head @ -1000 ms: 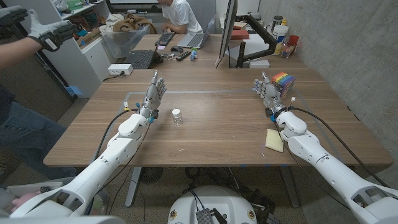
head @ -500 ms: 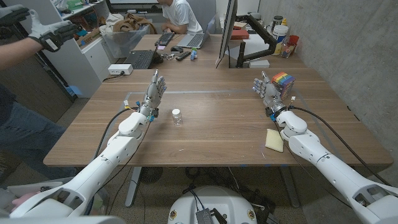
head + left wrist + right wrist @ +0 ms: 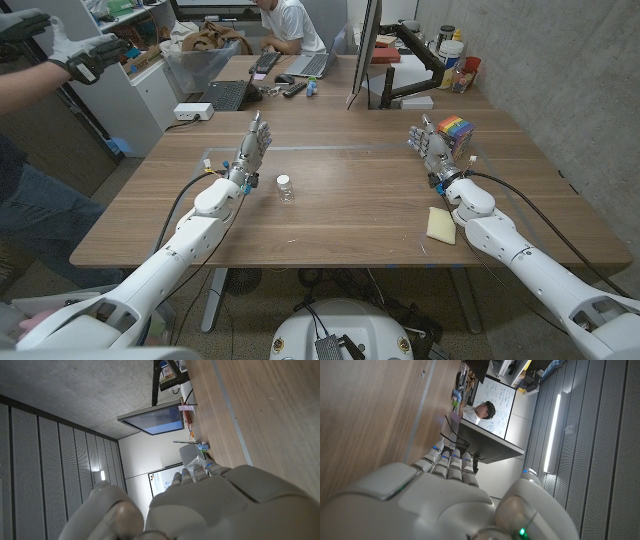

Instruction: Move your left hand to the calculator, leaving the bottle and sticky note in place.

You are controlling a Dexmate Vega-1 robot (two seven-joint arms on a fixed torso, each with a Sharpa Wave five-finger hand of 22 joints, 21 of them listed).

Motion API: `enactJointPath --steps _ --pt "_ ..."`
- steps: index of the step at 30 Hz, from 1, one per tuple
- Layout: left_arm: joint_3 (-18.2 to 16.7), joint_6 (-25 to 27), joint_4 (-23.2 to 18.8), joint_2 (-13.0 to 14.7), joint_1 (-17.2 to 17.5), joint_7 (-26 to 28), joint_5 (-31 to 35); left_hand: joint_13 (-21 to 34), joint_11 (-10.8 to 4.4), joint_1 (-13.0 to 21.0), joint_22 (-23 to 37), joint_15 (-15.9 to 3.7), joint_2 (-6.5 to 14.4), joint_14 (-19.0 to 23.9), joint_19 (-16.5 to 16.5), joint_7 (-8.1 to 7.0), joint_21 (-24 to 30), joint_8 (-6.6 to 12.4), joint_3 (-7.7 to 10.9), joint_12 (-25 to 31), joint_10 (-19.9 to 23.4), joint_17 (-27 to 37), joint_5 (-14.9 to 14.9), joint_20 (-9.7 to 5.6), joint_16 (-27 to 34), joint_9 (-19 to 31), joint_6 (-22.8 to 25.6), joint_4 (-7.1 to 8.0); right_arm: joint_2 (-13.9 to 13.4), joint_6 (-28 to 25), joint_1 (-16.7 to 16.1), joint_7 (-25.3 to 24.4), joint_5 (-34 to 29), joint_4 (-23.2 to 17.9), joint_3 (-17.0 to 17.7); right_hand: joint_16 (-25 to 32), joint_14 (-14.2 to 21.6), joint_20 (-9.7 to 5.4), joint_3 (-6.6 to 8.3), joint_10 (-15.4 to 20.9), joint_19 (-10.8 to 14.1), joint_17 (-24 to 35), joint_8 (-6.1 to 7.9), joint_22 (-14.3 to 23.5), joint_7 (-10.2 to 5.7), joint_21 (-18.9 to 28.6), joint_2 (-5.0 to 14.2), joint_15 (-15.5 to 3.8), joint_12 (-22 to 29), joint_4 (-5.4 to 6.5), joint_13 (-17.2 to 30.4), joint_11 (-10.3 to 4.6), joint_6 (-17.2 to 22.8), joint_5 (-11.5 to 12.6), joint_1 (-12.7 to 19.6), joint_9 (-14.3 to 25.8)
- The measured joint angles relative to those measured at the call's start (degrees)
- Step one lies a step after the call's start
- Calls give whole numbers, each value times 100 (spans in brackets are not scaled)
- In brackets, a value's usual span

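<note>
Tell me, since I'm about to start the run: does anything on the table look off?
No calculator can be seen on the table. The bottle stands upright; the sticky note lies flat by the right arm.

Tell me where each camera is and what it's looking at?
Head view: on the robot's head, looking down at the wooden table; both arms, left hand, right hand, bottle.
Left wrist view: on the left wrist, looking along the left hand.
Right wrist view: on the right wrist, looking along the right hand.
All share the table.
</note>
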Motion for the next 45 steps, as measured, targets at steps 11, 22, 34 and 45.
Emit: enactJointPath --steps 11,22,34,45 --pt "138 34 -2 -36 -122 16 142 0 -32 45 -1 -9 45 36 0 0 22 0 0 15 32 -1 49 0 0 0 0 0 29 122 101 93 104 180 -39 0 0 0 0 0 0 0 0 28 0 -22 0 0 0 0 -1 0 0 0 0 0" --pt "204 102 -97 70 -157 84 277 27 -32 120 -1 -24 121 83 25 -20 22 0 16 15 33 -1 49 22 0 29 22 -16 55 137 194 130 124 309 -53 0 21 -41 0 39 41 -1 0 28 -40 -66 0 -21 0 0 -1 -82 40 0 0 0" --pt "157 136 -306 268 -39 148 328 27 -31 196 -1 2 196 109 56 -20 22 22 44 15 95 -1 82 53 0 28 22 -78 94 102 261 126 87 377 -89 0 21 -40 0 39 41 -1 0 27 -40 -66 30 -21 0 0 -2 -82 40 0 30 -1" --pt "88 41 -427 394 120 154 361 26 -31 303 -1 2 241 109 23 -20 22 22 63 15 95 -1 82 85 -1 28 22 -97 123 80 279 39 28 378 -111 0 52 -40 0 60 43 -1 0 27 -72 -110 30 -52 0 0 -2 -103 72 0 30 -1"
